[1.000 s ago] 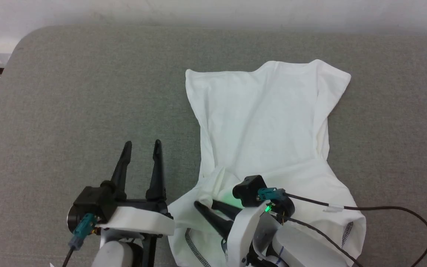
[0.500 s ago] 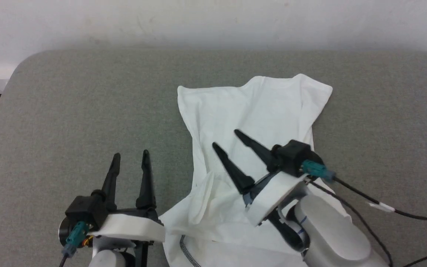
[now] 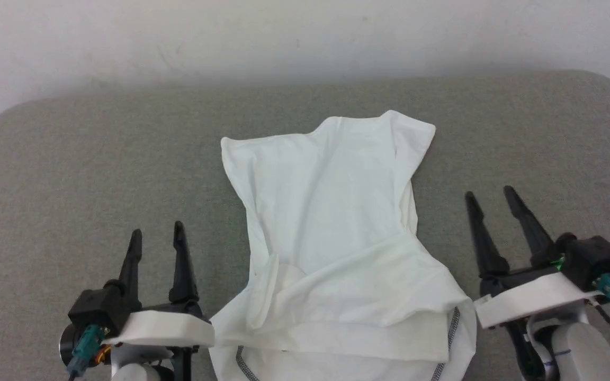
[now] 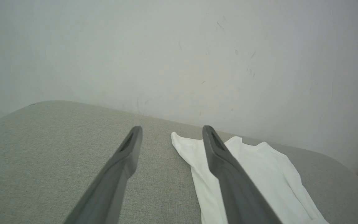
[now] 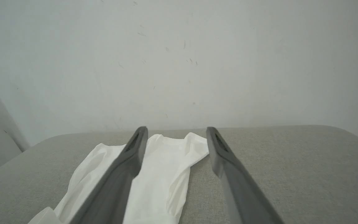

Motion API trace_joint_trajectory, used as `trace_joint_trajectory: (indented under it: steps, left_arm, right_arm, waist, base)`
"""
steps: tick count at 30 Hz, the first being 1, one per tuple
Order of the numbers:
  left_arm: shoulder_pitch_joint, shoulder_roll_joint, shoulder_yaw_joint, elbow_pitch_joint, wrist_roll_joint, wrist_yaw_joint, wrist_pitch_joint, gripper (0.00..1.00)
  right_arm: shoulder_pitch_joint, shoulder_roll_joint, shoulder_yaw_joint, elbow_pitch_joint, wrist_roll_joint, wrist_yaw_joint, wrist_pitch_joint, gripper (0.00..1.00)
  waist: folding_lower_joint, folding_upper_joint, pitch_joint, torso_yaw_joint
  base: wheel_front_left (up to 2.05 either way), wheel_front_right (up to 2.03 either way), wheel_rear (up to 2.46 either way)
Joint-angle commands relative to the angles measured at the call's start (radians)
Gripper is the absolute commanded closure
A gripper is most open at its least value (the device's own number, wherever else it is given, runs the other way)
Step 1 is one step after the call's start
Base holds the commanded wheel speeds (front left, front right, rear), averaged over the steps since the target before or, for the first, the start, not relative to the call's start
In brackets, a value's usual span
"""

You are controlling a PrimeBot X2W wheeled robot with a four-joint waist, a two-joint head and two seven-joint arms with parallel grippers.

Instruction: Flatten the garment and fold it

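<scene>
Nearest the robot, the garment [image 3: 331,211] is lying on a grey padded surface [image 3: 98,159], and its near end is bunching into loose layers. One band of white cloth is folding over another there. A grey-stitched seam [image 3: 454,324] is curving along the garment's near right corner, with a matching seam at its near left corner.

To the garment's left, the left gripper [image 3: 157,229] is holding its two dark fingers spread wide with nothing between them. The fingers are pointing away from the robot and are standing clear of the cloth. The white mount behind them is sitting just beside the garment's near left corner, and whether it is touching the fabric cannot be told. To the garment's right, the right gripper [image 3: 489,192] is mirroring this, with its fingers spread wide, gripping nothing, and apart from the cloth.

Further along, the garment is narrowing to a waist, with a small upright fold on its left side. Beyond that it is widening again, and the fabric is lying smoother. Its far edge is ending in two corners — the left one squarer, the right one doubling over on itself along the right side.

Beyond the garment, the grey surface is running on to a rounded far edge. A pale, lightly scuffed wall [image 3: 284,37] is rising behind it.
</scene>
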State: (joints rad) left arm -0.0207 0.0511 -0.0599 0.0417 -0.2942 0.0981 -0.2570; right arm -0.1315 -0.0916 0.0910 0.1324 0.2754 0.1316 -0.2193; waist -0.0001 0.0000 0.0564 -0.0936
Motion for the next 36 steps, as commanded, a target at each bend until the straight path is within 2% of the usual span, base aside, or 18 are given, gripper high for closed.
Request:
trace_joint_trajectory:
  steps: [1, 9, 14, 19, 26, 33, 36]
  left_arm:
    - [-0.012, 0.001, 0.008, -0.004, 0.011, 0.004, -0.005, 0.0]
    - [-0.104, 0.034, 0.024, 0.041, 0.026, -0.01, 0.013, 0.0]
    - [-0.275, 0.084, -0.006, 0.084, 0.054, -0.032, 0.113, 0.0]
    - [-0.503, 0.149, -0.05, 0.171, 0.083, -0.081, 0.289, 0.0]
    - [-0.759, 0.239, -0.066, 0.443, 0.04, -0.17, 0.596, 0.0]
    - [-0.897, 0.315, -0.082, 0.664, 0.011, -0.202, 0.848, 0.0]
    - [-0.922, 0.335, -0.12, 0.735, 0.008, -0.214, 1.01, 0.0]
  right_arm:
    - [0.016, -0.001, -0.013, -0.018, -0.012, -0.001, 0.005, 0.0]
    - [0.077, 0.016, -0.114, -0.166, -0.03, -0.001, 0.082, 0.0]
    - [0.068, 0.029, -0.136, -0.215, -0.021, -0.001, 0.098, 0.0]
    - [0.034, 0.035, -0.132, -0.228, -0.005, -0.001, 0.092, 0.0]
    - [-0.017, 0.039, -0.094, -0.177, 0.021, -0.001, 0.063, 0.0]
    - [-0.056, 0.04, -0.056, -0.11, 0.052, -0.001, 0.03, 0.0]
    - [-0.063, 0.041, -0.052, -0.086, 0.062, -0.001, 0.018, 0.0]
  waist:
    - [0.0001, 0.0, 0.02, -0.021]
    - [0.0001, 0.0, 0.099, -0.089]
    - [0.0001, 0.0, 0.182, -0.115]
    - [0.0001, 0.0, 0.272, -0.142]
    - [0.0001, 0.0, 0.349, -0.198]
    - [0.0001, 0.0, 0.4, -0.265]
    - [0.0001, 0.0, 0.41, -0.282]
  base:
    - [0.0, 0.0, 0.0]
    - [0.0, 0.0, 0.0]
    - [0.0, 0.0, 0.0]
    - [0.0, 0.0, 0.0]
    - [0.0, 0.0, 0.0]
    - [0.0, 0.0, 0.0]
    - [0.0, 0.0, 0.0]
